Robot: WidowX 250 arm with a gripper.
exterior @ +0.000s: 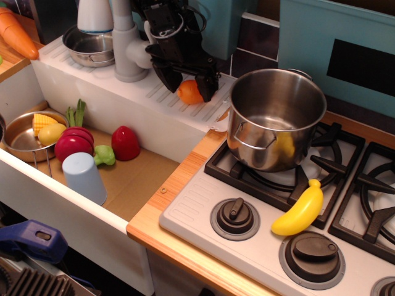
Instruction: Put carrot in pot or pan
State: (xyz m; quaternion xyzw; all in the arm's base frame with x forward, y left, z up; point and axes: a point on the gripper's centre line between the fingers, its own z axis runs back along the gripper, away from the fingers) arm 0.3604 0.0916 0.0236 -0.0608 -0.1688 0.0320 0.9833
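Note:
The short orange carrot (188, 92) lies on the white ribbed drainboard (123, 92), left of the pot. My black gripper (187, 86) has come down over it, open, with one finger (166, 77) on its left and the other on its right, partly hiding it. Whether the fingers touch the carrot I cannot tell. The large shiny steel pot (276, 117) stands on the near left burner of the stove, empty but for reflections.
A yellow banana (300, 211) lies on the stove front. A white faucet (126, 43) and small steel bowl (89, 46) stand left of the gripper. The sink holds a light blue cup (83, 177), red vegetables (125, 143), and a copper pan (24, 135). A long carrot (15, 32) lies far left.

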